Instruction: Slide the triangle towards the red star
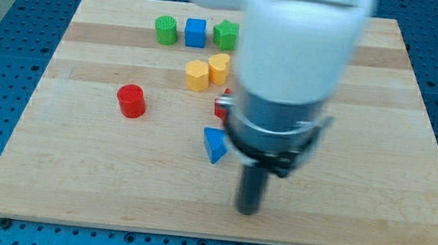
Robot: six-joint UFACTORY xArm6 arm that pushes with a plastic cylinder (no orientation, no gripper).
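The blue triangle (214, 145) lies on the wooden board a little below the board's middle. A red block (222, 106), mostly hidden behind the arm, sits just above it; its shape cannot be made out. My tip (248, 210) is down on the board, below and to the right of the blue triangle, with a small gap between them. The white and grey arm body covers the board's middle and upper right.
A red cylinder (131, 101) stands at the left. Two yellow blocks (197, 76) (218, 68) sit above the triangle. A green cylinder (165, 30), a blue cube (195, 32) and a green block (226, 34) line up near the top edge.
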